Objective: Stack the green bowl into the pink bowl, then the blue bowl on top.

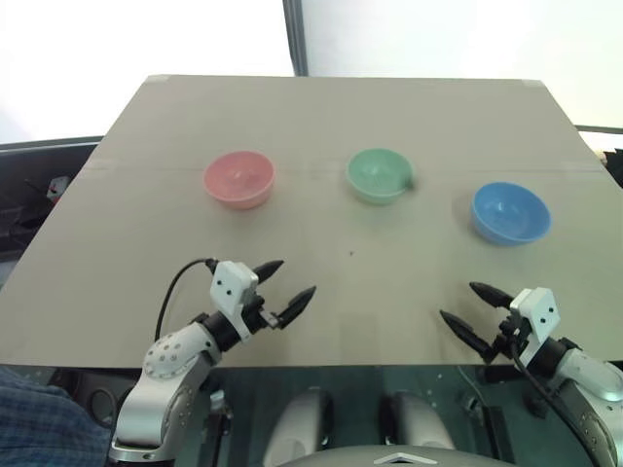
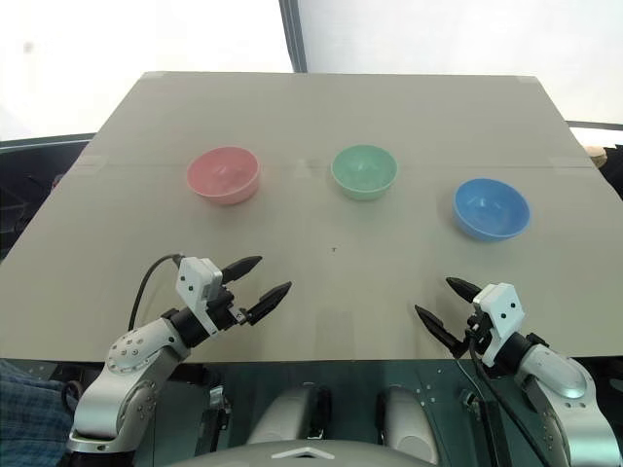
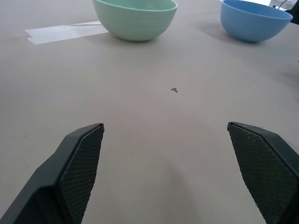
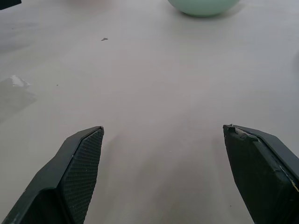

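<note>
left claw (image 1: 288, 282): released, jaws wide, nothing in them, hovering over the near tabletop (image 1: 321, 292) edge. right claw (image 1: 474, 311): released too, empty, same near edge on your right.

beyond them, three bowls in a row, well apart, all upright and empty: pink bowl (image 1: 238, 179) on the left, green bowl (image 1: 379, 175) in the middle, blue bowl (image 1: 510, 212) on the right, slightly nearer you.

handling, as judged: light, stiff, smooth plastic-looking shells, likely to slip. take the green bowl first, by its rim, one finger inside and one outside. nothing stacked yet.
</note>
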`<act>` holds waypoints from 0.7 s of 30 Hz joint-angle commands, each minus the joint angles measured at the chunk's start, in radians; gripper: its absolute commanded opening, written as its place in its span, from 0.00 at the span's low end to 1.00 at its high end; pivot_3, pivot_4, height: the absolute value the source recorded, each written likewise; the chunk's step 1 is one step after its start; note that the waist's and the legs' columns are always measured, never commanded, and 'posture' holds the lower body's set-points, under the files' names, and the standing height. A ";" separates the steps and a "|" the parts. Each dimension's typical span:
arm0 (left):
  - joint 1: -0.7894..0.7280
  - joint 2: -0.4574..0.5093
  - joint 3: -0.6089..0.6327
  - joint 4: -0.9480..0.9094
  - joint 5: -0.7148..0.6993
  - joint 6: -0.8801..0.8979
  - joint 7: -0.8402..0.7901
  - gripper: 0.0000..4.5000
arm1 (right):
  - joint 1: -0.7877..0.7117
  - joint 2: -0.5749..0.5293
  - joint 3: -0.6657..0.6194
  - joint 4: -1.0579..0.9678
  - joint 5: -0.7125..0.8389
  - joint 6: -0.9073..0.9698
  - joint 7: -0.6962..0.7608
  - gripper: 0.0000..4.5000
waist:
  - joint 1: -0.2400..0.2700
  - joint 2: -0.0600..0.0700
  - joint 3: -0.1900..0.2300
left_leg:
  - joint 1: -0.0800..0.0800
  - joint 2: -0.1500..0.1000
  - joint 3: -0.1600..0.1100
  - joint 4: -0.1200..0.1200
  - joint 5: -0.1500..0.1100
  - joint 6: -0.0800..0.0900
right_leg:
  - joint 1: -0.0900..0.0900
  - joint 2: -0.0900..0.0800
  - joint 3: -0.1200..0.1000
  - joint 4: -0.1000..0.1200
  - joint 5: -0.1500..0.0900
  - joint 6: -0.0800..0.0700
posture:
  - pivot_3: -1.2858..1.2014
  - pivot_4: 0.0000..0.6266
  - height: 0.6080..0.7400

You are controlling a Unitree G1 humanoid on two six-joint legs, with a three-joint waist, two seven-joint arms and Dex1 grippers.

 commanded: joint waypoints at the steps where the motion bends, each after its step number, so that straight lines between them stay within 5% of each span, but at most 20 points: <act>1: 0.004 0.003 0.026 -0.031 -0.017 -0.027 0.002 1.00 | -0.009 -0.007 -0.019 -0.002 0.020 -0.025 0.012 0.95 | 0.000 0.000 0.000 | 0.000 0.000 0.000 0.000 0.000 0.000 | 0.000 0.000 0.000 0.000 0.000 0.000 | 0.52 0.24 1.00; 21: -0.016 0.012 0.034 0.005 -0.020 -0.037 -0.005 1.00 | -0.034 -0.006 -0.012 0.028 0.016 -0.048 0.027 0.95 | 0.000 0.000 -0.001 | 0.001 0.000 0.000 0.002 0.000 0.000 | 0.001 0.001 0.000 0.002 0.000 0.000 | 0.52 0.24 1.00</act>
